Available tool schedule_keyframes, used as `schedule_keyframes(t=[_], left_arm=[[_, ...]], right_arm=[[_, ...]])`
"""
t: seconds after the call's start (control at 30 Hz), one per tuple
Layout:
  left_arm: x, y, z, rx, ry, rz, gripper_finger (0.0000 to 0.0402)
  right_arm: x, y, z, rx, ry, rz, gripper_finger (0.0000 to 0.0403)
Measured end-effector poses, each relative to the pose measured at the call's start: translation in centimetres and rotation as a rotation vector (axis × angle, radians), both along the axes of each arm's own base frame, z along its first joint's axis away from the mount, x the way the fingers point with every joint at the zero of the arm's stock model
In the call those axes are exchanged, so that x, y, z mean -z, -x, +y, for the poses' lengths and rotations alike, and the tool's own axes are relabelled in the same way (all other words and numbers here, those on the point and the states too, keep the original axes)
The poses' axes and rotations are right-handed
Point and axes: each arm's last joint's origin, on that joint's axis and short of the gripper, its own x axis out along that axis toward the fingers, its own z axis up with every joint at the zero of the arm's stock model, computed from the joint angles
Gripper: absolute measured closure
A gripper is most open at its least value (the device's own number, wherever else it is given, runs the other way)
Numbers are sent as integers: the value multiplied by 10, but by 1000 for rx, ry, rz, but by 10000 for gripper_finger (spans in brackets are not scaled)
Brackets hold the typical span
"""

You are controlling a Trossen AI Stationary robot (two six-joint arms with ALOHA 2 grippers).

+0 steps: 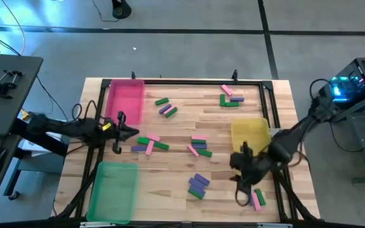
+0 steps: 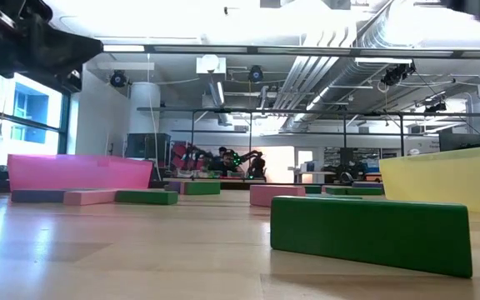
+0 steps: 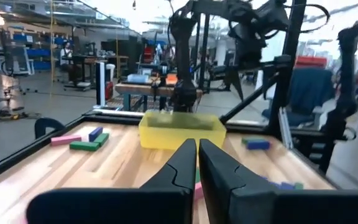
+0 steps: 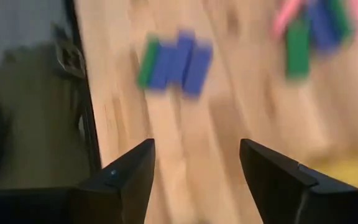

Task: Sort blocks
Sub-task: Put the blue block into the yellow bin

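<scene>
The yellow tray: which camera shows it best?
The high view: most of the yellow tray shows from above, by the table's right edge. The left wrist view shows one long side across the table. The low view catches only a wall; the right wrist view, perhaps a blurred corner.

No text, label, brand, number or sign can be read in any of the views. The blocks, the trays and the table carry no writing that shows, and the room behind is too far and too blurred to make out any letters.
</scene>
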Motion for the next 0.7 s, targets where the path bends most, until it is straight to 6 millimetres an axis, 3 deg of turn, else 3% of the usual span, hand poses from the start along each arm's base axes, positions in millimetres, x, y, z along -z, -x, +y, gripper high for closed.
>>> schedule_keyframes(t=[0.17,0.33,0.53,0.7], left_arm=[[-4,-6,-7,-9,-61,-11,397],[-22,-14,-12,-68,-95,25,397],[-46,-34,-23,-95,-124,91,397],[-55,-54,-35,-89,-148,161,397]], right_arm=[[40,17,32,87,-37,194,179],[76,28,42,238,-19,312,196],[91,31,41,396,-3,414,210],[99,31,45,467,-34,513,210]])
